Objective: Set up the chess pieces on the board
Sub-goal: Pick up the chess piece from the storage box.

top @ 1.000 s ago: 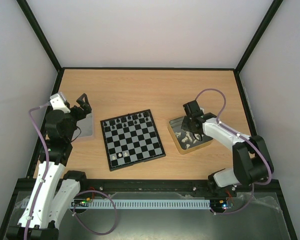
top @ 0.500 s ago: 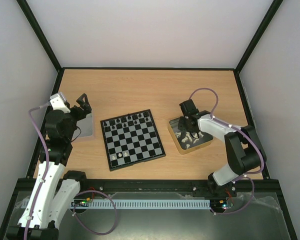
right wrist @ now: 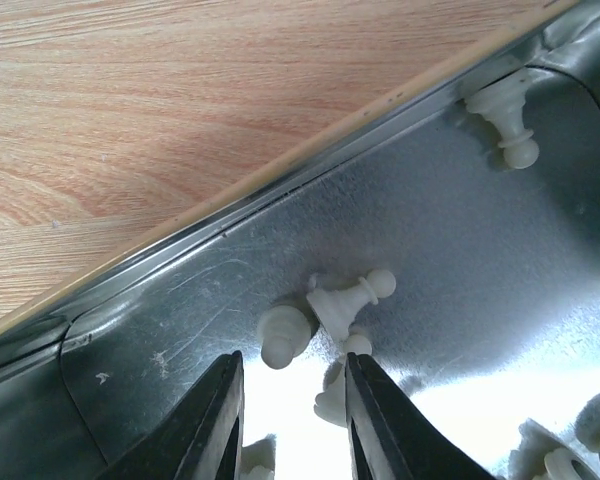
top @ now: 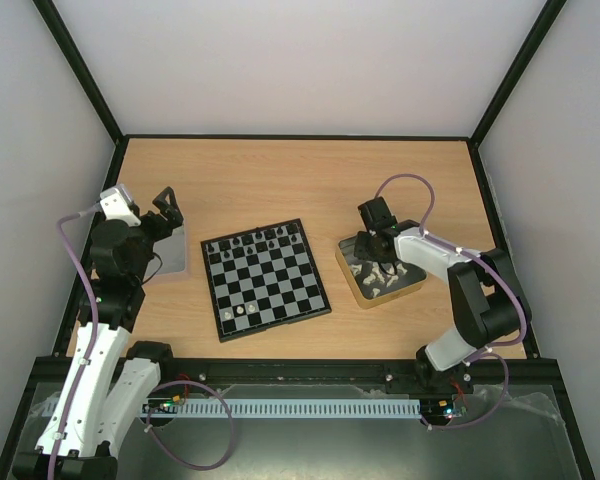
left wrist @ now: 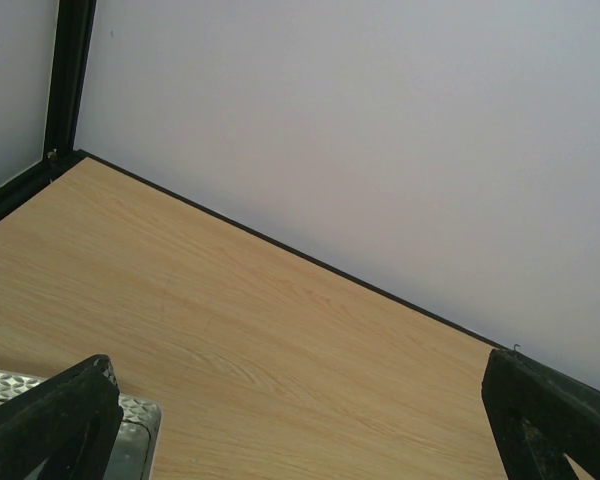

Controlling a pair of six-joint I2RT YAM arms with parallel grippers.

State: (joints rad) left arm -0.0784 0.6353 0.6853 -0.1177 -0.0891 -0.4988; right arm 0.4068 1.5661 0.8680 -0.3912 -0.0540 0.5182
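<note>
Right gripper [right wrist: 292, 365] hovers low in the gold-rimmed tray [right wrist: 180, 230] at the counter's right, jaws slightly apart, nothing in them. The white pawns [right wrist: 285, 338] are bunched up and touching, so closing could pinch two or flick one away. The middle pawn [right wrist: 345, 297] lies flat, long axis sideways, head pointing right in the wrist view. Left gripper [left wrist: 300, 420] gapes wide.

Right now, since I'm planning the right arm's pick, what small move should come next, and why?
Probably nudge the right end effector forward so its fingers straddle the small cream chess piece lying in the gold-rimmed metal tray. The fingers stand apart with nothing between them, and that piece lies just beyond their tips.
</note>
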